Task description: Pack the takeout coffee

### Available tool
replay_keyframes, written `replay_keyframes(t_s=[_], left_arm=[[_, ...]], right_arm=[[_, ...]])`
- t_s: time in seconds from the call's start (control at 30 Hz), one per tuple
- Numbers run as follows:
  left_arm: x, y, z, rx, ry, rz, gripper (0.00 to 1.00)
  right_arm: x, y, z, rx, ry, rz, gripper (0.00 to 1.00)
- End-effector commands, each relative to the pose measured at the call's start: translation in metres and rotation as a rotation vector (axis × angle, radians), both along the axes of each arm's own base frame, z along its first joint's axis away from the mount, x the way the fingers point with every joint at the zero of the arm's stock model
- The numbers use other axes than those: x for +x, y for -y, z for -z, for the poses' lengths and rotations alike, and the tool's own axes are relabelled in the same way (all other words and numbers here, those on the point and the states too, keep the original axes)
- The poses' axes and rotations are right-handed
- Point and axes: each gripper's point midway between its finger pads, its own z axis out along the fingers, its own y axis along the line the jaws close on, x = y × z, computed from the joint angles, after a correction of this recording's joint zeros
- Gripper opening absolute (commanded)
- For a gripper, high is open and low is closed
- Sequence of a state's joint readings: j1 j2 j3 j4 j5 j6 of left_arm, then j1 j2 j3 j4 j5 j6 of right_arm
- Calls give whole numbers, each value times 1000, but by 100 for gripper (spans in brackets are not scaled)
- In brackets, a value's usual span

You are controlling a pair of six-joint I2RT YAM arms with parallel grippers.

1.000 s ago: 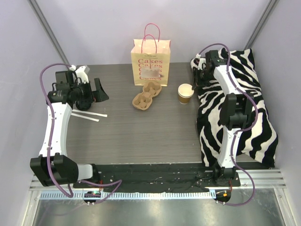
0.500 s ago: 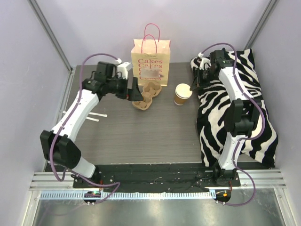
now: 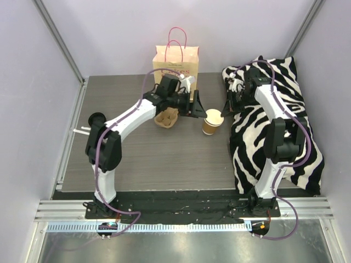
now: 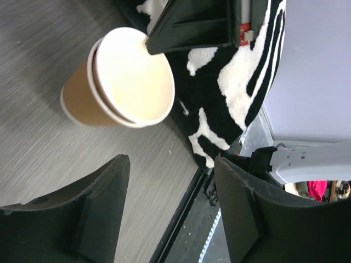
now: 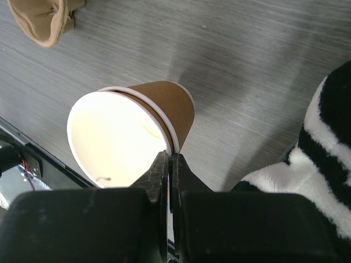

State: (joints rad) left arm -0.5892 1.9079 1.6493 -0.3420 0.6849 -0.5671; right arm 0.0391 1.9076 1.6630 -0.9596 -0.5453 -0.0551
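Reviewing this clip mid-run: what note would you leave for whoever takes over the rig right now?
Left gripper: open, holding nothing, fingers aimed at the paper cup.
Right gripper: shut on the paper cup's rim.
Things: the cup is beside the zebra cloth, with no lid on it. The cup carrier lies on the table in front of the upright paper bag.
Done: cup gripped by its rim; nothing packed.
Left: seat the cup in the carrier, then probably put the carrier into the bag.
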Motion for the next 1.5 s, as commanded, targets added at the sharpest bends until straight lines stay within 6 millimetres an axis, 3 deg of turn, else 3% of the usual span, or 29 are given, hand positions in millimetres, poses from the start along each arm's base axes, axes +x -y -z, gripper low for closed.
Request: replay_keyframes(t_s=[0.0, 0.2, 0.67, 1.47], left_arm=[[12, 31, -20, -96, -7, -13, 64], [19, 40, -4, -106, -56, -36, 62], [14, 41, -5, -137, -64, -27, 57], [17, 48, -24, -205, -34, -30, 49]], right_arm=[[-4, -4, -39, 29, 107, -23, 1], [-8, -7, -45, 45, 109, -29, 1], [-9, -9, -45, 36, 114, -31, 1], [-8, -12, -51, -8, 147, -44, 1]])
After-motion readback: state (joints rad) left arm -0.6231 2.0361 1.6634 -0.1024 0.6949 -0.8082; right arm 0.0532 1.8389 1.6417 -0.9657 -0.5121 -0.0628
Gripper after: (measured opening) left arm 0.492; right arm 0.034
